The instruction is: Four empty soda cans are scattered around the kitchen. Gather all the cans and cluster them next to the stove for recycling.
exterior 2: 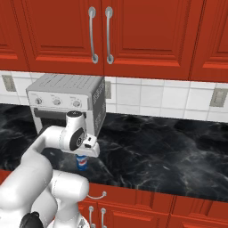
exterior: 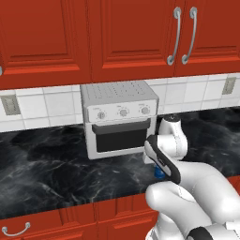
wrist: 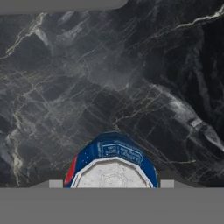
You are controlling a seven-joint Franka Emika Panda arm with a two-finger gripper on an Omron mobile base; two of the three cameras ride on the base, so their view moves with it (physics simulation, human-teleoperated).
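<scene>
Risk sits in the grip itself: we judge that the blue soda can (wrist: 111, 164) could tip or squirt sideways on the black marbled countertop (exterior 2: 169, 151) if the claw (exterior 2: 83, 156) bites it off-centre or too near its silver top, and a quick lift could let the slick cylinder slide free. We also see a toaster oven (exterior: 119, 119) standing just behind the hand, so a careless swing on the way up could knock the wrist against its door. The stove is nowhere in these frames, so a long carry lies ahead, in our judgement, and a weak hold would cost us there.

The can stands upright on the countertop near its front edge, directly under the hand, its top centred between the two fingertips in the hand view. In the right base view the hand hangs over it, hiding its upper part. The claw is open, not clenched on the can.
</scene>
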